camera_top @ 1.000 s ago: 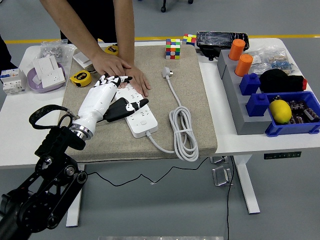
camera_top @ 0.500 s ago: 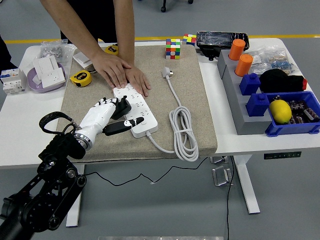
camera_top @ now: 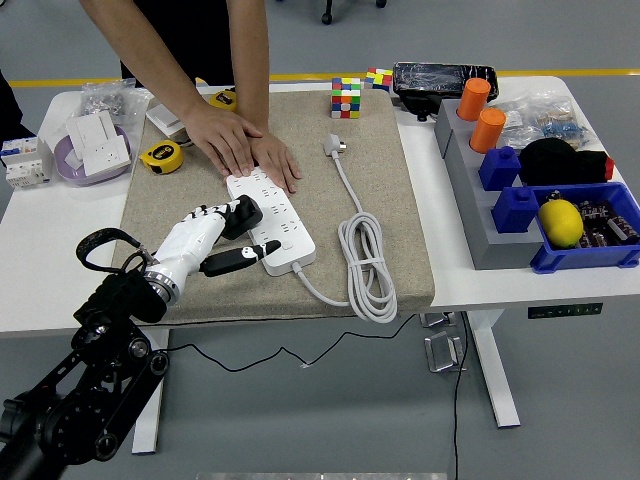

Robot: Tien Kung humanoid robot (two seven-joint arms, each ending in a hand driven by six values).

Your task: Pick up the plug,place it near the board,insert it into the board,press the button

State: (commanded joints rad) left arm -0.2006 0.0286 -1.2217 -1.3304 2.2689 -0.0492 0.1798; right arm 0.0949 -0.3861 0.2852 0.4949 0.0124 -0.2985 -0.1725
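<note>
Grey floor surrounds the white bench point(camera_top: 40, 270), where a tan mat point(camera_top: 380, 200) carries the white power strip point(camera_top: 275, 220); a person's two hands point(camera_top: 245, 148) press down its far end. Over the last second the robot's left hand point(camera_top: 215, 235) has come down at the strip's near left edge, fingers loosely spread and gripping nothing, while the plug point(camera_top: 332, 146) lies untouched beyond the strip's right side, so picking up is seemingly not begun. Right of the strip, a blue bin point(camera_top: 590, 255) holds a lemon point(camera_top: 560, 222); left of it, a purple bowl point(camera_top: 70, 165) holds white sockets.
</note>
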